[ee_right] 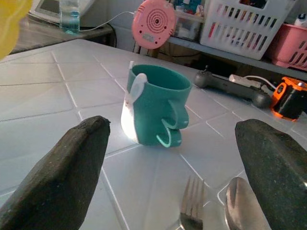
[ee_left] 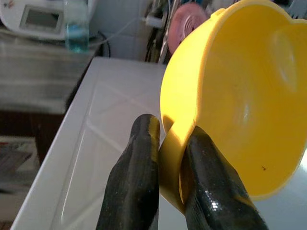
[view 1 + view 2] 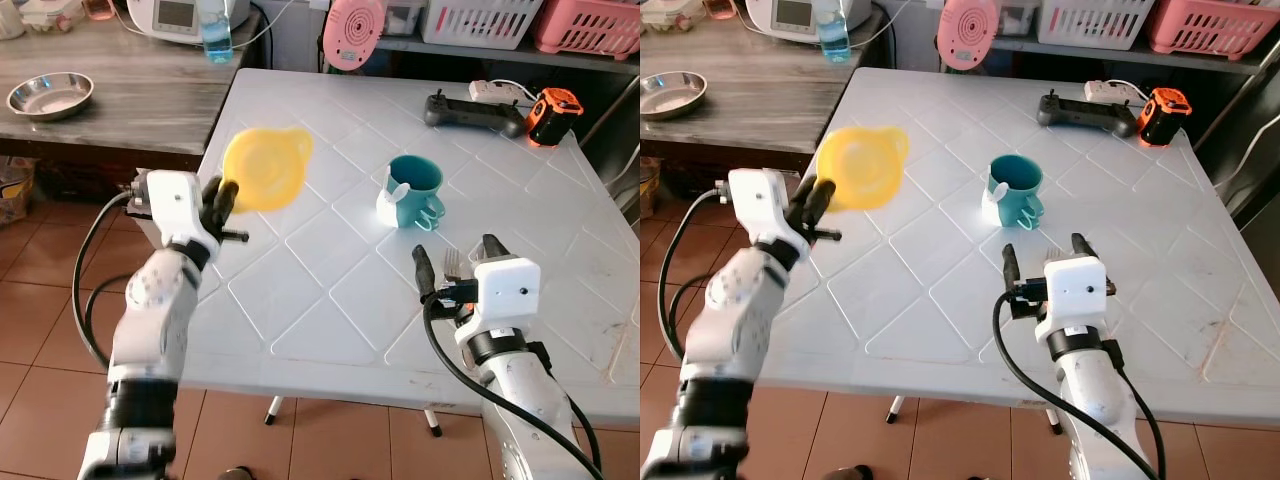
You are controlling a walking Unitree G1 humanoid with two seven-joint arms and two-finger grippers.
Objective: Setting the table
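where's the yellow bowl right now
The yellow bowl is held up off the white table by the left gripper, pinched at its rim, over the table's left side, left of the teal mug.

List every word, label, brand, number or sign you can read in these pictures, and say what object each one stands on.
None can be read.
White appliance with a grey display panel: display too blurred to read.
Clear plastic bottle of blue liquid: label too blurred.
Orange and black tape measure: markings too small.
Teal plastic mug: no text visible.
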